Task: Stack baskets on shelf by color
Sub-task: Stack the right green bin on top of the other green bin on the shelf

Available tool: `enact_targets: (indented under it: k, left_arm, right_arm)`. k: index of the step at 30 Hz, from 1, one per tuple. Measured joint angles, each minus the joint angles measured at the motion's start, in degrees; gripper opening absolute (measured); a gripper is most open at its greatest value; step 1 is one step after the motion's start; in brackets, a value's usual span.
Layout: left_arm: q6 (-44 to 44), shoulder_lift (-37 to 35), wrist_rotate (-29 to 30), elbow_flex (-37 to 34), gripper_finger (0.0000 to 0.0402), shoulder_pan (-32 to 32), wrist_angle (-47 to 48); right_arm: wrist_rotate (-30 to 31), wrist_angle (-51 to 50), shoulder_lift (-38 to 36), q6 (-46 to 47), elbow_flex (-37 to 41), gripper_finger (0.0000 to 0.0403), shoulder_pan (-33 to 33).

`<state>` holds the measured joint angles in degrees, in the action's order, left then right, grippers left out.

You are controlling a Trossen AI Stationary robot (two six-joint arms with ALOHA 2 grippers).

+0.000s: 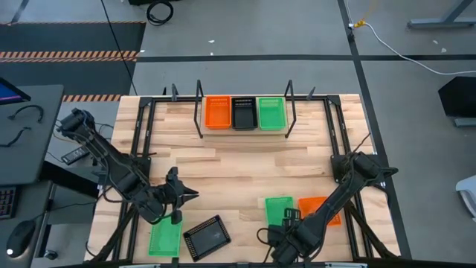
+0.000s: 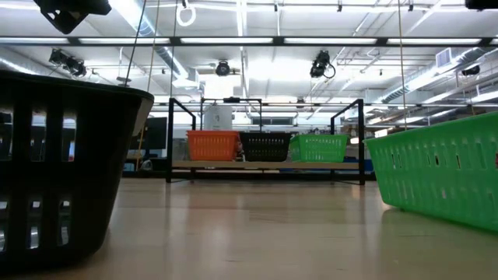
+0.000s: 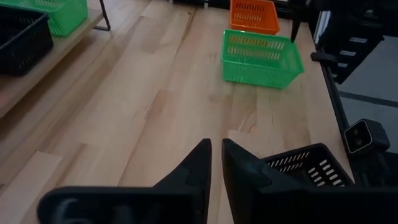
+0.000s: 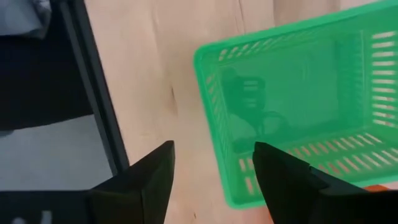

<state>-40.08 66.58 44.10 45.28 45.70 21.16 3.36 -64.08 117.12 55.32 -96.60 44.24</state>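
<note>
The shelf stands at the table's far edge and carries an orange basket, a black basket and a green basket side by side. On the near part of the table rest a green basket, a black basket, a second green basket and an orange basket. My left gripper is shut and hovers above bare wood beside the black basket. My right gripper is open at the near end of the second green basket, one finger on either side of its corner wall.
Black frame rails run along both sides of the table. The right arm lies over part of the orange basket near the right edge. Bare wood stretches between the shelf and the near baskets. The low view shows part of the left gripper at its top left edge.
</note>
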Motion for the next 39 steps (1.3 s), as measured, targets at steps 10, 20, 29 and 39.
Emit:
enact_targets:
  k: [10, 20, 29, 39]
  left_arm:
    - [-1.8, 2.1, 2.1, 0.0, 0.0039, 0.3, -0.3]
    - [-2.3, 2.1, 7.9, 0.0, 0.0035, 1.8, -0.3]
    - [-2.5, 2.1, 8.0, 0.0, 0.0038, 1.8, -0.3]
    - [-2.8, 2.1, 9.1, 0.0, 0.0035, 4.5, -0.3]
  right_arm:
    - [-0.7, 3.4, 0.0, -0.1, 4.5, 0.0215, 0.3]
    - [1.6, 6.2, 0.0, -2.9, 10.8, 0.0203, 0.2]
    - [3.0, 9.8, 0.0, -10.1, 12.5, 0.0043, -3.4]
    - [9.1, 2.7, -0.8, -20.0, 10.2, 0.0006, -12.2]
